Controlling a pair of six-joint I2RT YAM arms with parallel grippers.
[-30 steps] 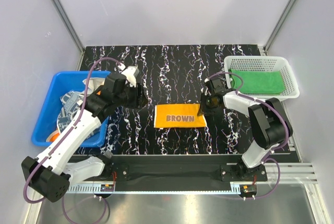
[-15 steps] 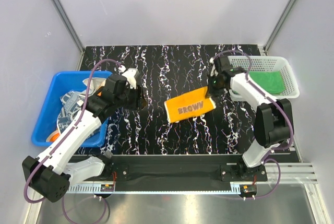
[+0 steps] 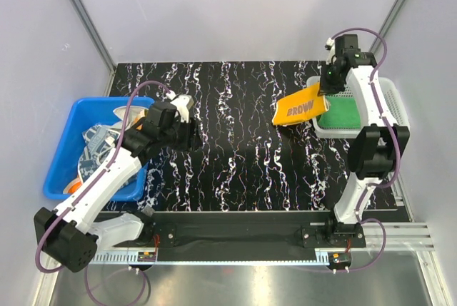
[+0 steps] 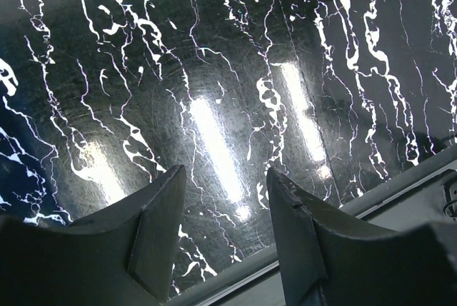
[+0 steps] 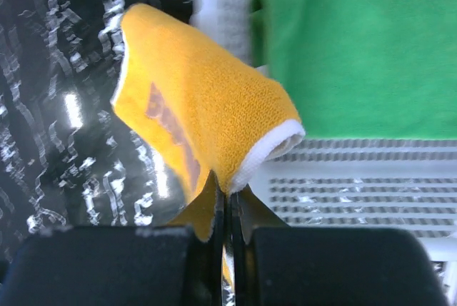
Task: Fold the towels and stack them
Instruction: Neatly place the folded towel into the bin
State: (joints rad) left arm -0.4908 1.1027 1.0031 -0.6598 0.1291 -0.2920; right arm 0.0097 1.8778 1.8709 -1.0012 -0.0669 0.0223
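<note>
While the bin (image 3: 57,160) holds cloths (image 3: 95,145), the basket (image 5: 335,185) holds one towel (image 5: 357,56).

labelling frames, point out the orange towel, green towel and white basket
orange towel (image 3: 298,108), top external view, lettered face
green towel (image 5: 357,56), right wrist view, flat middle
white basket (image 5: 357,181), right wrist view, bare mesh

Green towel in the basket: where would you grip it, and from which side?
Probably an edge of the green towel, pinched from straight above. It lies flat in the white mesh basket, whose walls would block a sideways approach.
</note>
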